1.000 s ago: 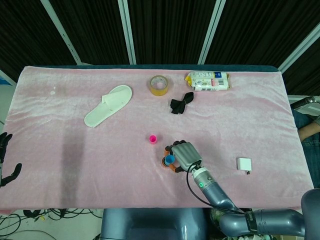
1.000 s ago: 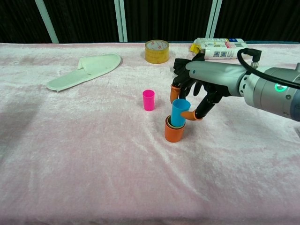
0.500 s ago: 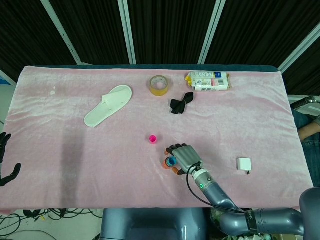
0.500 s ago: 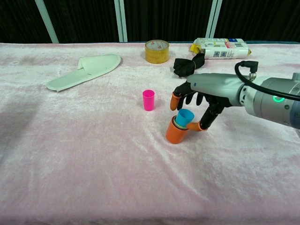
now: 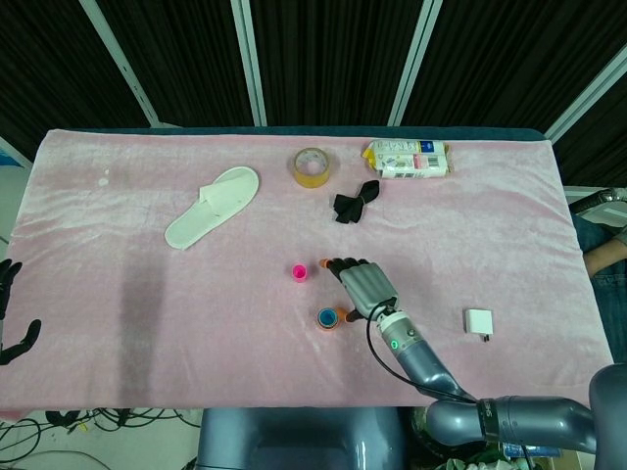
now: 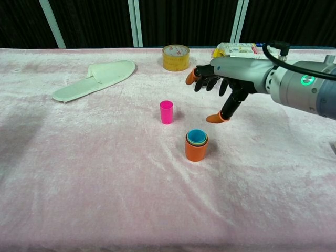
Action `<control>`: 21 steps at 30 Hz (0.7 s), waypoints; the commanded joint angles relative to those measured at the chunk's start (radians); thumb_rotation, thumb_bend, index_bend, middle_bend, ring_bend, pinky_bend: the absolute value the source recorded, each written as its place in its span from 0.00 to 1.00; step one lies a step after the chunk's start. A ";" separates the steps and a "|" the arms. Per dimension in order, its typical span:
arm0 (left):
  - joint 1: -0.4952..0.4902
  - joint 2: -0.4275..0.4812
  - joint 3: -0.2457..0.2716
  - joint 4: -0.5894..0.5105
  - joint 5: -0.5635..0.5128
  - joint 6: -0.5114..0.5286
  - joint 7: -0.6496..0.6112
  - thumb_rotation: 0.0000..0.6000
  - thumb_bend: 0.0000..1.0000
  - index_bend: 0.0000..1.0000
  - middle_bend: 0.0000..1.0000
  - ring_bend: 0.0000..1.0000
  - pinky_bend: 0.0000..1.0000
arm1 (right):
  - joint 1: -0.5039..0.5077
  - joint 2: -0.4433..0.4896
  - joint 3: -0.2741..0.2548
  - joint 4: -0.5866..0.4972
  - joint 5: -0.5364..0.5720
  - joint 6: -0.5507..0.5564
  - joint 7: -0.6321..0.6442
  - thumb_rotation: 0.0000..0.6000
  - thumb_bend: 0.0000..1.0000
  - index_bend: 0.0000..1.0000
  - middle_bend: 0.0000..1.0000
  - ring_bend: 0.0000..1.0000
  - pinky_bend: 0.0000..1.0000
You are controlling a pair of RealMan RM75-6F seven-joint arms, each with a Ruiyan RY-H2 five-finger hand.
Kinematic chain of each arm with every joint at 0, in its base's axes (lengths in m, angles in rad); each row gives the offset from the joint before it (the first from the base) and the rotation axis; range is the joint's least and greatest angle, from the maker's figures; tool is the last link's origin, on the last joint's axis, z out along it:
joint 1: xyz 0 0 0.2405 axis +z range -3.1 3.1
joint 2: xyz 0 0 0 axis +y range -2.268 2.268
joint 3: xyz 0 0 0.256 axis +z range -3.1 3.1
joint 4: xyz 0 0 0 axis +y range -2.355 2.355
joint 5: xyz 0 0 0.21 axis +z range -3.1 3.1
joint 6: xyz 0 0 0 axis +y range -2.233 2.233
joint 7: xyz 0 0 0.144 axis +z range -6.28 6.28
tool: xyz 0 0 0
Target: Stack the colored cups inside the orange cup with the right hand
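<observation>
The orange cup [image 6: 195, 150] stands upright on the pink cloth with the blue cup [image 6: 197, 136] nested inside it over other coloured rims; from the head view it is the orange cup [image 5: 328, 318]. A pink cup [image 6: 166, 112] stands alone to its left and further back, also seen as the pink cup [image 5: 300, 272]. My right hand [image 6: 223, 84] hovers above and behind the stack, fingers spread, holding nothing; it shows as the right hand [image 5: 362, 286] in the head view. My left hand [image 5: 10, 313] hangs off the table's left edge, fingers apart.
A white slipper [image 6: 94, 79] lies at the back left. A tape roll [image 6: 175, 57], a black cloth [image 5: 354, 203] and a snack packet [image 5: 409, 159] sit along the back. A white adapter [image 5: 478, 322] lies right of the stack.
The right hand let go of the blue cup, which dropped fully into the orange stack. The hand then rose and moved back, fingers opening wide.
</observation>
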State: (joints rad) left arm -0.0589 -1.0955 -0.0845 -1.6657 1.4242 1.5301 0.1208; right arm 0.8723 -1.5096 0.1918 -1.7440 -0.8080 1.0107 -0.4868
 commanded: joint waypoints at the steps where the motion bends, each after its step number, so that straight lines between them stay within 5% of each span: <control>1: 0.000 -0.001 0.000 0.000 0.001 0.000 0.002 1.00 0.34 0.07 0.05 0.00 0.01 | 0.023 -0.047 0.019 0.080 -0.008 -0.028 0.023 1.00 0.19 0.18 0.21 0.21 0.26; 21: 0.000 0.007 -0.006 -0.002 -0.012 -0.004 -0.017 1.00 0.34 0.07 0.05 0.00 0.01 | 0.100 -0.242 0.070 0.356 0.017 -0.135 0.108 1.00 0.24 0.30 0.31 0.22 0.26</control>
State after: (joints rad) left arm -0.0593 -1.0888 -0.0906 -1.6678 1.4122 1.5258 0.1042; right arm 0.9623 -1.7321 0.2542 -1.4113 -0.7929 0.8882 -0.3910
